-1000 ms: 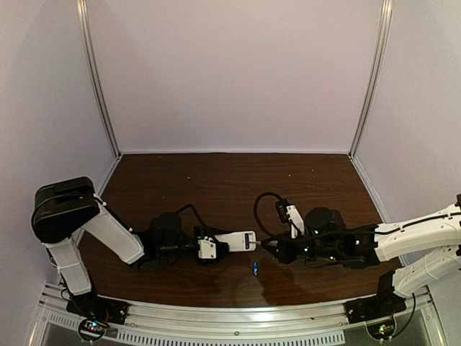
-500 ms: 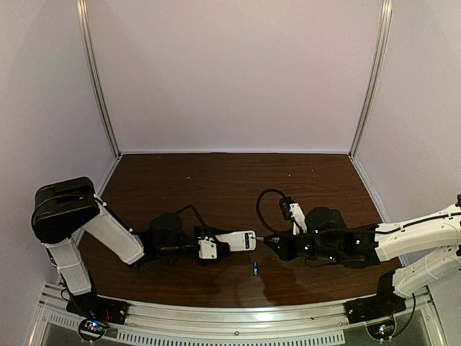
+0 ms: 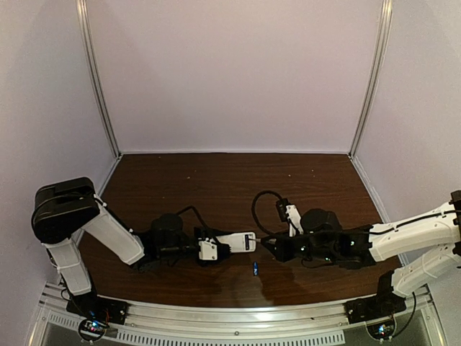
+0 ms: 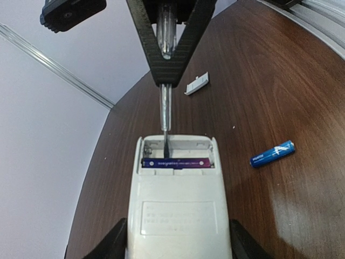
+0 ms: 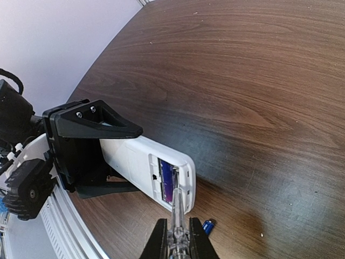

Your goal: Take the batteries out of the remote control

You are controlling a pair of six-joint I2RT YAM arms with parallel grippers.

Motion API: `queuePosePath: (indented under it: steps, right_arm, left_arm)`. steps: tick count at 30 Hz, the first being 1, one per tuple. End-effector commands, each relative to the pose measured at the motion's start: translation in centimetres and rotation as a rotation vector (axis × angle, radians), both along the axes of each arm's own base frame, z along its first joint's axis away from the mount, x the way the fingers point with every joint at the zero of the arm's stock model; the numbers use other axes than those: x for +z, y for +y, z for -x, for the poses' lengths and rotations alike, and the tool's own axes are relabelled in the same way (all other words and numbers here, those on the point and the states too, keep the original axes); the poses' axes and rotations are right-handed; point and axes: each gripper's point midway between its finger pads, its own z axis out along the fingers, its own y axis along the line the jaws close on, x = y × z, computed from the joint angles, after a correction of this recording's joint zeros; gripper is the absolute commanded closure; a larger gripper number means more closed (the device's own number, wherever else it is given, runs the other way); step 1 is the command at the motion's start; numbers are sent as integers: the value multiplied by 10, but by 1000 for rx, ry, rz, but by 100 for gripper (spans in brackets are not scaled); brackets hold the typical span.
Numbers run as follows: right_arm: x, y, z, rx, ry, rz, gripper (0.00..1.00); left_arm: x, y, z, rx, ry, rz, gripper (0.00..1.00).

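Observation:
My left gripper (image 4: pixel 178 243) is shut on the remote control (image 4: pixel 178 216), a white bar held by its sides with the open compartment facing up. One blue-purple battery (image 4: pixel 175 162) lies across that compartment. A second blue battery (image 4: pixel 273 154) rests on the table to the right of the remote. My right gripper (image 5: pixel 177 240) is shut on a clear-handled screwdriver (image 5: pixel 177 216), whose tip sits inside the compartment beside the battery (image 5: pixel 168 181). From above, the remote control (image 3: pixel 234 241) spans the gap between the left gripper (image 3: pixel 216 247) and the right gripper (image 3: pixel 274 245), with the loose battery (image 3: pixel 255 269) just in front.
A small white cover piece (image 4: pixel 197 84) lies on the brown table beyond the right gripper. A metal rail (image 3: pixel 230 324) runs along the near edge. Pale walls enclose the back and both sides.
The right gripper with the screwdriver drew back slightly to the right, then returned left to the remote's open end. The left gripper, the remote and the loose battery have stayed put.

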Motion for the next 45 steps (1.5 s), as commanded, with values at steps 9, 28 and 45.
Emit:
queuePosePath:
  steps: [9,28,45]
  right_arm:
    - [19,5,-6,-3,-37,-58,100]
    - [27,-4,-7,-25,-55,-73,100]
    - [23,-19,-10,-92,-36,-52,100]
  left_arm:
    - [11,-9,3,-33,-22,33,100]
    - [11,-10,-1,-13,0,32,100]
    - [8,-12,-17,67,11,30,100]
